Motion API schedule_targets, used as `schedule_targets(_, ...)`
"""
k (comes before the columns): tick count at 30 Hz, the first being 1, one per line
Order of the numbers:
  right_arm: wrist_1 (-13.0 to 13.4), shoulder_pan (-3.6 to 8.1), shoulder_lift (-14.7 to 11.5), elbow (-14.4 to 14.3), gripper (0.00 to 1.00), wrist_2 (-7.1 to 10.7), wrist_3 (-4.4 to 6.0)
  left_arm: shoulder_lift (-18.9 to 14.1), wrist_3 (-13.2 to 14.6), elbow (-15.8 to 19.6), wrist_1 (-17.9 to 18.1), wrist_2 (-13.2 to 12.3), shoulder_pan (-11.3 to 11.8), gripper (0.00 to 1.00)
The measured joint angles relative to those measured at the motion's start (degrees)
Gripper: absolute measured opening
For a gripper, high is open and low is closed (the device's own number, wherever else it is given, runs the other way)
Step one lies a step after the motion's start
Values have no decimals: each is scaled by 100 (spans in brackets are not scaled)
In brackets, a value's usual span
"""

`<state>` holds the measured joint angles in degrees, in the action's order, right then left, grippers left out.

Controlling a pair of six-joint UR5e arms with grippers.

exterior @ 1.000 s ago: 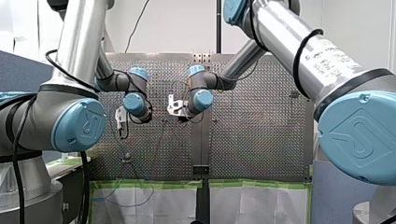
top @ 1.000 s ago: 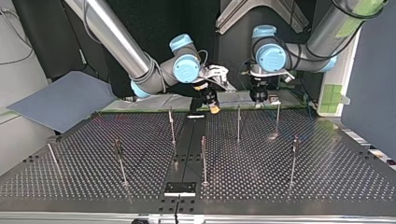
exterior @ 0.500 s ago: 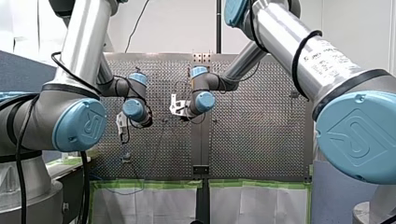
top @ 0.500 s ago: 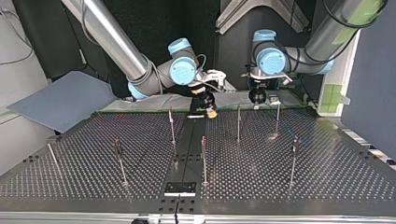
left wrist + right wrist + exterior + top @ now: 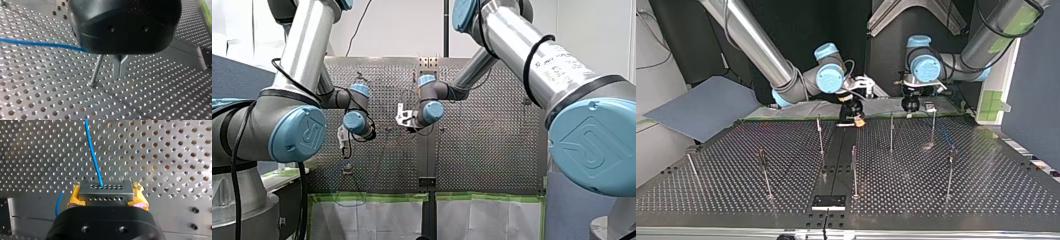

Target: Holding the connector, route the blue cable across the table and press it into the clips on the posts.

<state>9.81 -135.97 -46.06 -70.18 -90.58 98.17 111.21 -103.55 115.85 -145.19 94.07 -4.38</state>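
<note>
- Front: left end effector and right end effector over worktop, apart
- Top: right one at worktop's far edge, mid; left one near a post
- Left wrist: fingers closed together beside post; cable runs behind the end effector, pinched or not can't tell
- Right wrist: yellow pads clamp connector; cable leaves it across worktop

A grey rectangular metal connector, its face showing two rows of small holes, is sitting level and clamped between the yellow pads of my right gripper. A thin blue cable is leaving the connector's upper row and running straight out over the perforated table. In the left wrist view, the cable is passing near one upright post. Slim metal posts are standing well apart across the table.
</note>
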Motion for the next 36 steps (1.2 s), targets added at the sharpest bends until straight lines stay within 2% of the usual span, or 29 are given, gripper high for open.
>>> schedule_targets(6, 12, 69, 10, 6, 0, 7, 15, 65, -65, -183, -4, -45, 43, 2)
schedule_targets(17, 20, 230, 12, 7, 0, 13, 26, 524, -224, -737, -110, -122, 155, 2)
schedule_targets(26, 51, 395, 12, 41, 0, 49, 22, 560, -350, -1160, -285, -247, 315, 2)
schedule_targets(31, 55, 424, 12, 86, 0, 61, 0, 562, -358, -1388, -442, -268, 388, 2)
schedule_targets(32, 56, 425, 12, 90, 0, 60, -3, 562, -358, -1432, -469, -269, 400, 13)
schedule_targets(33, 56, 426, 12, 92, 0, 59, -4, 562, -358, -1458, -489, -269, 409, 13)
schedule_targets(34, 56, 427, 12, 95, 0, 59, -4, 562, -356, -1477, -509, -270, 414, 29)
schedule_targets(35, 57, 428, 12, 95, 0, 58, -5, 562, -354, -1494, -534, -270, 418, 36)
schedule_targets(36, 57, 429, 12, 97, 0, 58, -6, 562, -352, -1503, -552, -270, 418, 36)
